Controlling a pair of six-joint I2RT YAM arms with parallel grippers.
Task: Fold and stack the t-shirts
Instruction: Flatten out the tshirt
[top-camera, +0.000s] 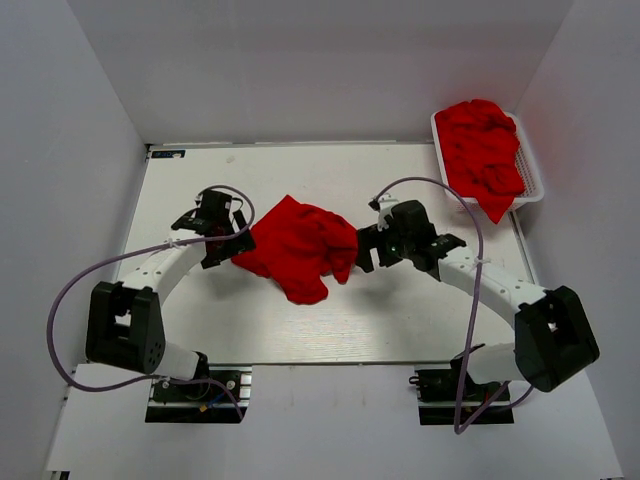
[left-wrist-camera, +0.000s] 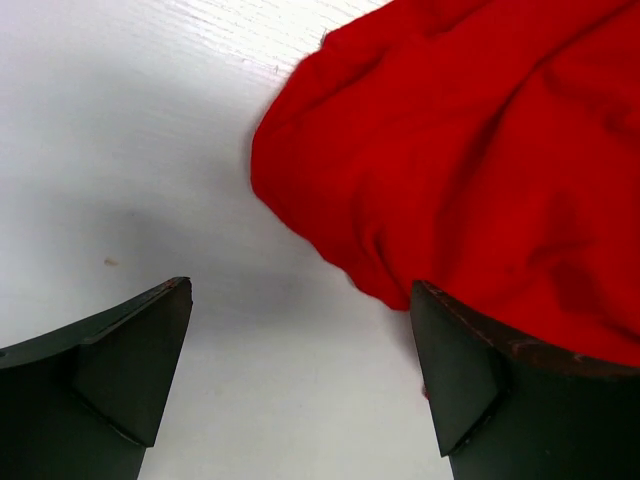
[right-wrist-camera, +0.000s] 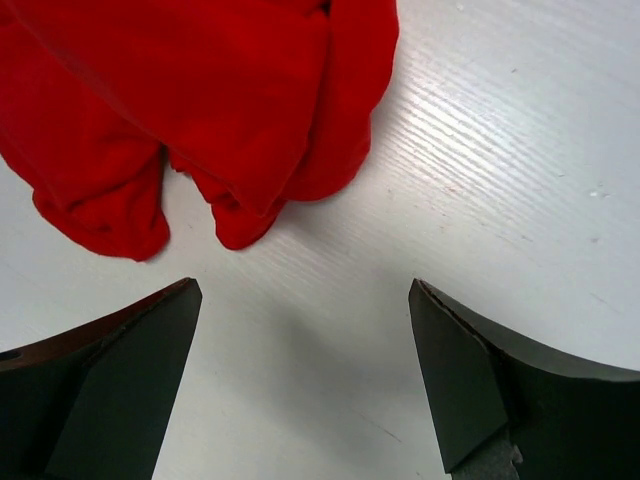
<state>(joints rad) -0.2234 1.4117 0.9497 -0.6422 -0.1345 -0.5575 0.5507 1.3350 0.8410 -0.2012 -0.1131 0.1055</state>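
Note:
One crumpled red t-shirt (top-camera: 300, 245) lies bunched in the middle of the white table. My left gripper (top-camera: 228, 243) sits at its left edge, open. In the left wrist view that gripper (left-wrist-camera: 300, 370) has bare table between its jaws, and the t-shirt (left-wrist-camera: 470, 150) fills the upper right, just beyond its right finger (left-wrist-camera: 470, 380). My right gripper (top-camera: 362, 252) is at the shirt's right edge, open. In the right wrist view that gripper (right-wrist-camera: 305, 380) holds nothing, with the t-shirt (right-wrist-camera: 200, 110) lying just ahead at the upper left. More red t-shirts (top-camera: 482, 150) are heaped in the basket.
A white slotted basket (top-camera: 533, 172) stands at the table's far right corner, with red fabric hanging over its near rim. White walls close in the table (top-camera: 400, 320) at the back and both sides. Purple cables loop over both arms.

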